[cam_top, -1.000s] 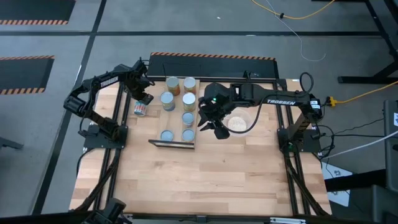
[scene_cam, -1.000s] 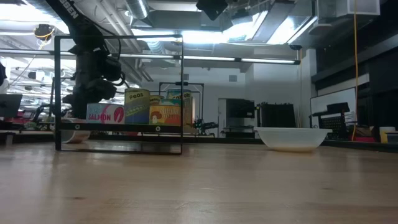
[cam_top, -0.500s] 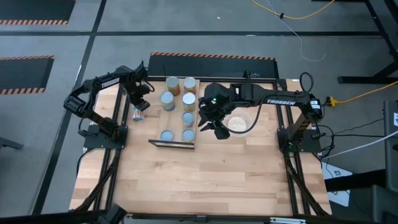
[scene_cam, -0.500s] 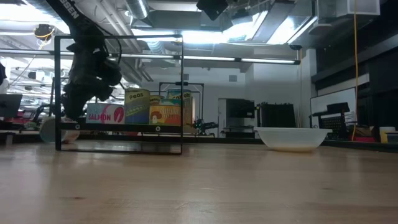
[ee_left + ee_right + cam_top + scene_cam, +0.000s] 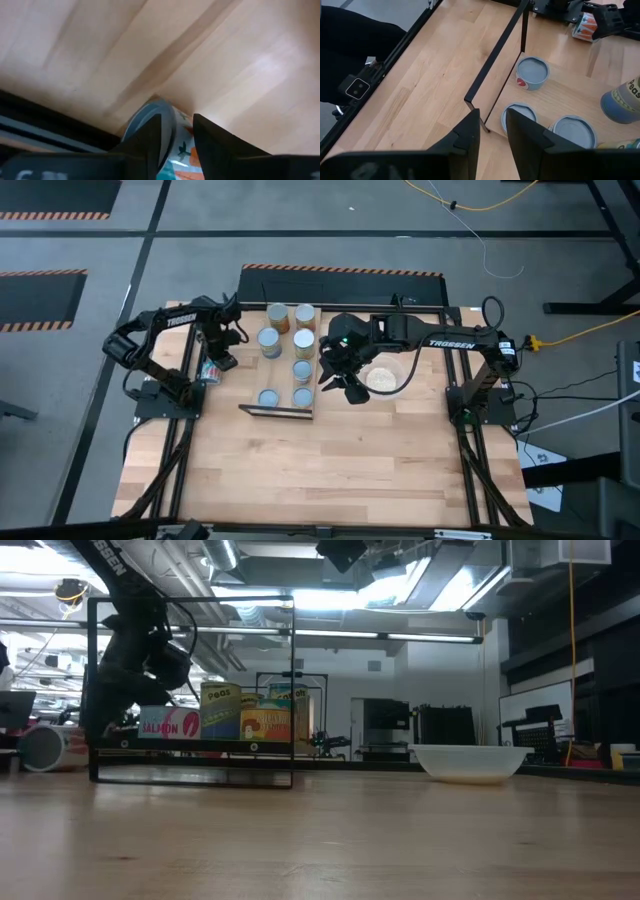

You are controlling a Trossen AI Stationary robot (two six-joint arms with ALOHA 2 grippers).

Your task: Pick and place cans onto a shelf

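Several cans [image 5: 302, 370] stand upright on the shelf [image 5: 283, 407], a light-wood board in a thin black frame [image 5: 190, 602]. One more can [image 5: 208, 370] lies on its side on the table, left of the shelf, and shows in the low view [image 5: 45, 748]. My left gripper [image 5: 220, 358] is partly open and low right beside it, with the can's blue end [image 5: 145, 122] just past the fingertips. My right gripper [image 5: 347, 387] is partly open and empty, raised between the shelf and the bowl. My left gripper's parted fingertips [image 5: 152, 132] point down at the label side of the lying can [image 5: 177, 150], near its blue end. I cannot tell whether they touch it. The can rests on its side on the table.
A clear bowl [image 5: 383, 377] with beige contents stands right of the shelf under my right arm, and shows in the low view [image 5: 470, 762]. The table's black left rail [image 5: 190, 380] runs close by the lying can. Bare wood lies toward the near edge [image 5: 320, 470].
The lying can has rolled on its side along the table, away from the shelf toward the table's left edge and slightly nearer. My left gripper has followed it toward the left edge, staying low.
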